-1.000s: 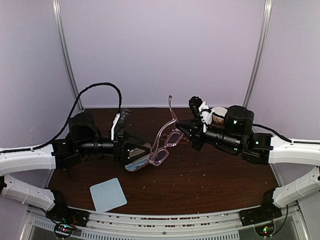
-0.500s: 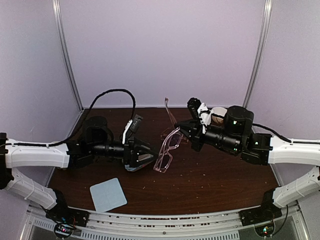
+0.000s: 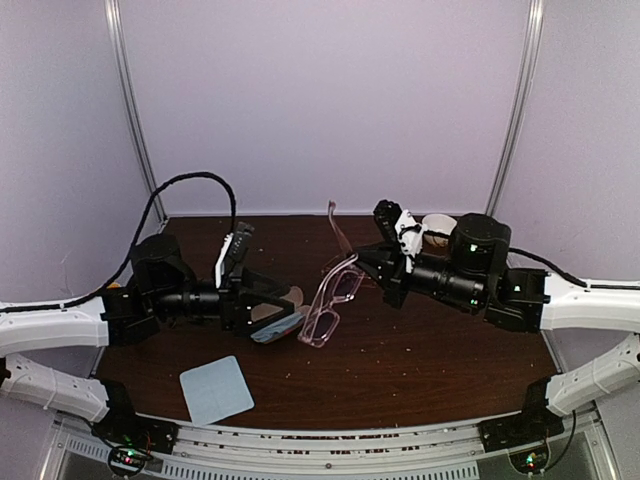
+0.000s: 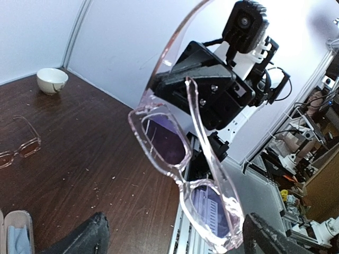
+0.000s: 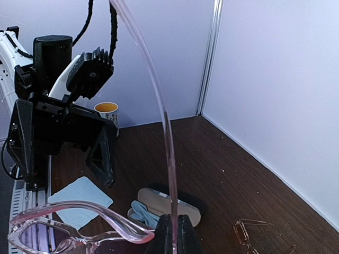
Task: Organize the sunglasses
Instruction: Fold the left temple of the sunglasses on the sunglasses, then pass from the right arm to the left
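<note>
A pair of sunglasses (image 3: pixel 330 298) with a translucent pink frame and tinted lenses hangs above the table. My right gripper (image 3: pixel 363 263) is shut on one of its temple arms (image 5: pixel 168 159), and the frame front (image 5: pixel 63 233) dangles below. My left gripper (image 3: pixel 292 308) stands open just left of the lenses. In the left wrist view the lower lens (image 4: pixel 212 211) hangs between its spread fingers (image 4: pixel 85 238), nearer the right one, with no contact showing. A second, thin-framed pair (image 4: pixel 18 148) lies flat on the table (image 5: pixel 259 233).
An open oblong case (image 5: pixel 169 203) with a blue cloth inside lies under the left gripper (image 3: pixel 275 325). A light blue cloth (image 3: pixel 215 390) lies near the front edge. A white bowl (image 4: pixel 52 79) sits at the back right, a yellow-lined cup (image 5: pixel 107 111) behind the left arm.
The left arm pushed right toward the sunglasses, then drew back left, its jaws staying open. The right gripper turned the sunglasses a little, so the lenses hang more steeply.
</note>
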